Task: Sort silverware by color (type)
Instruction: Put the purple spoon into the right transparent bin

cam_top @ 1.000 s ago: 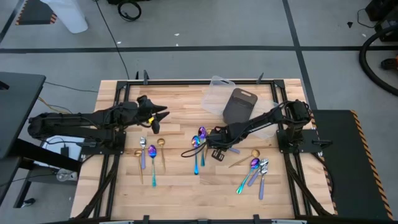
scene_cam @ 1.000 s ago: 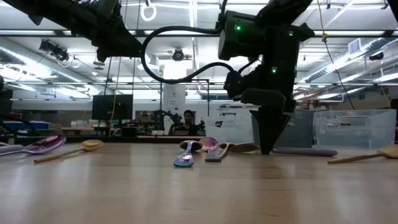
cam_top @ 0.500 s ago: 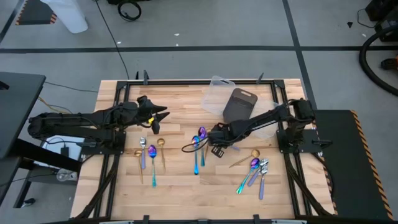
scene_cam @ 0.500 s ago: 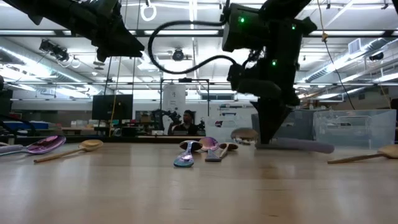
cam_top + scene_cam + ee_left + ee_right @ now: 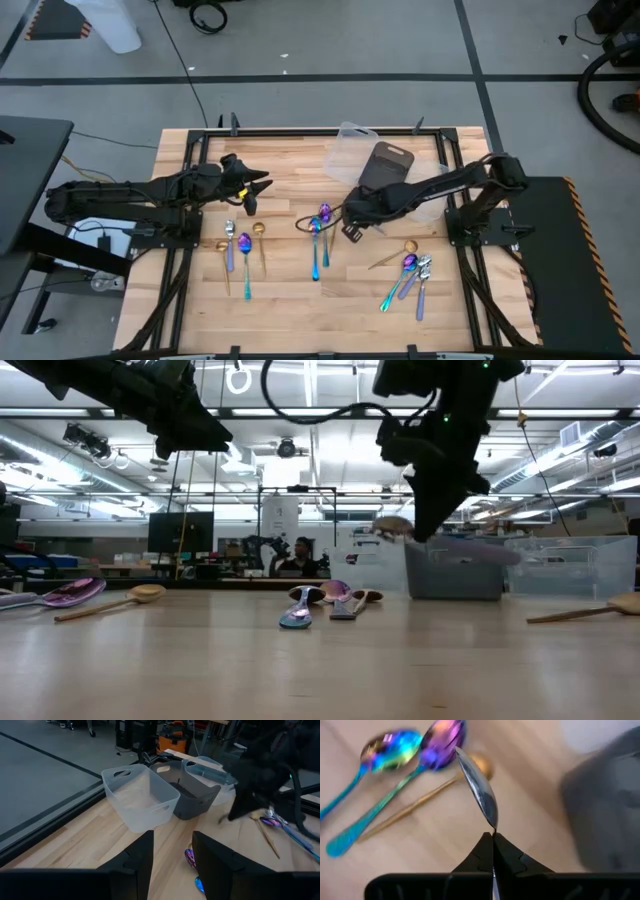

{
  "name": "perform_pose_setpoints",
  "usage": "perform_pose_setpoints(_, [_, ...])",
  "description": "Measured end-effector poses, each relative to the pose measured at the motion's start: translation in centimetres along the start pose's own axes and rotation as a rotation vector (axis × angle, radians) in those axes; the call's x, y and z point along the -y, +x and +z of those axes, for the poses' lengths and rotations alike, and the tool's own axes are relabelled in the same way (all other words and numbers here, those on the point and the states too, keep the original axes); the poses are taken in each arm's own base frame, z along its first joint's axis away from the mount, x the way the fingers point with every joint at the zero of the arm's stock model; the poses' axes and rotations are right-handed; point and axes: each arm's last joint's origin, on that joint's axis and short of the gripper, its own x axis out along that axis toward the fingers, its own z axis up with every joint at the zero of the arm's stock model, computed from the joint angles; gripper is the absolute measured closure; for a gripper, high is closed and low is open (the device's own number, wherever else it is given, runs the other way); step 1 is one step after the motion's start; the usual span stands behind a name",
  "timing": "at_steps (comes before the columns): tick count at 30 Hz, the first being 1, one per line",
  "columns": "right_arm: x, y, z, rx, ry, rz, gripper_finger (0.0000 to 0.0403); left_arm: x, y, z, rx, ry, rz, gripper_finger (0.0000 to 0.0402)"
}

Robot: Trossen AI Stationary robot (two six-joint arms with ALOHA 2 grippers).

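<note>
Silver spoon (image 5: 479, 790) handle hidden between right gripper (image 5: 493, 839) fingertips. Grey bin (image 5: 605, 805) blurred, cut off at frame edge. Left gripper (image 5: 172, 857) finger bases cut off below.

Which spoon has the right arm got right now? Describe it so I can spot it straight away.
Start at the dark grey rectangular bin at the table's far side; the right pincer is just in front of it. Shut in that pincer, lifted clear of the wooden table, is a spoon with a silver bowl and a lavender handle. The iridescent purple-blue spoons and gold spoon below it lie flat on the table.
</note>
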Motion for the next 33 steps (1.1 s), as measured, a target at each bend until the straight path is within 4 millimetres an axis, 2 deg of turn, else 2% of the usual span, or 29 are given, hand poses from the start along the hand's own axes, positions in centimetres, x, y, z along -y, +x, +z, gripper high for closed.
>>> perform_pose_setpoints(15, [2.5, -5.8, 1.2, 0.193, 0.094, 0.075, 0.0396, 0.0, 0.0, 0.0, 0.000, 0.000, 0.000, 0.0260])
perform_pose_setpoints(21, [4.3, -8.2, 1.1, 0.242, 0.148, 0.061, 0.0396, 0.0, 0.0, 0.0, 0.000, 0.000, 0.000, 0.0260])
perform_pose_setpoints(33, [8.6, -10.2, -0.1, 0.167, 0.274, -0.097, 0.0396, 0.0, 0.0, 0.0, 0.000, 0.000, 0.000, 0.0260])
